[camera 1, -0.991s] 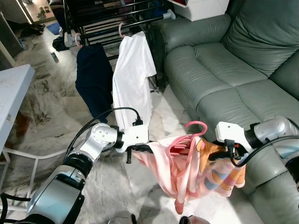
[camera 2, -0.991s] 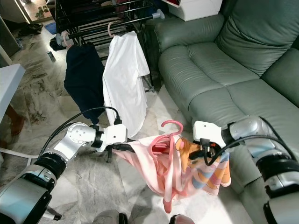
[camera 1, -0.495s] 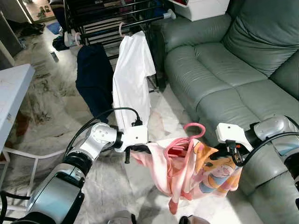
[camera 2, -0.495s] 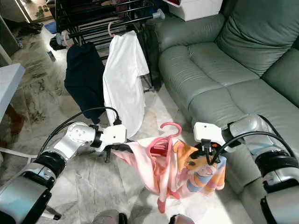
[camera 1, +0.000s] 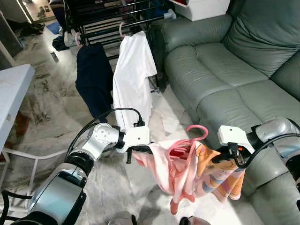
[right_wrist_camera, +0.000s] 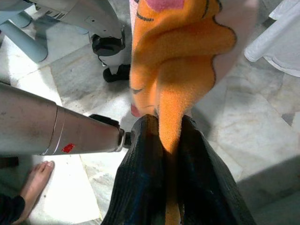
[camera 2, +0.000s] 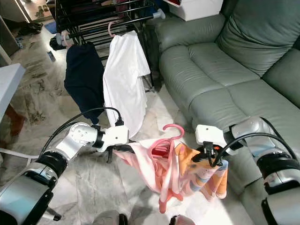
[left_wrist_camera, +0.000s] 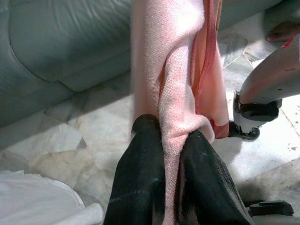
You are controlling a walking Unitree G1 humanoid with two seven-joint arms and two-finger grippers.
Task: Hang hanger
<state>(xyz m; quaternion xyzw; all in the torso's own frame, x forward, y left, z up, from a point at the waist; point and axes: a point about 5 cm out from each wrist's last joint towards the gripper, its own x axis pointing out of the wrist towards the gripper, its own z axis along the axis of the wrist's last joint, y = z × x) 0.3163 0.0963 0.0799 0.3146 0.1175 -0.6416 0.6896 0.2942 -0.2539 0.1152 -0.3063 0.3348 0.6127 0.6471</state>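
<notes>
A pink hanger [camera 1: 197,130] carries a pink garment [camera 1: 176,171] with an orange cartoon print [camera 1: 220,180], stretched low over the floor in front of me. My left gripper [camera 1: 136,151] is shut on the garment's pink left edge, and the cloth is pinched between its black fingers [left_wrist_camera: 140,173]. My right gripper [camera 1: 225,157] is shut on the orange right edge, also pinched between its fingers [right_wrist_camera: 145,159]. The hanger's hook stands upright between the two grippers. The drying rack's rail [camera 1: 143,21] is farther ahead.
On the rack hang a white shirt [camera 1: 133,75] and a navy shirt [camera 1: 93,77] on pink hangers. A green leather sofa [camera 1: 225,61] runs along the right. A white table [camera 1: 11,89] stands at the left. A person's bare foot [right_wrist_camera: 33,180] is on the marble floor near me.
The garment was pulled wider, showing the cartoon print, and now sags a little again. Its orange side hangs lower under the right gripper. Both grippers keep their hold.
</notes>
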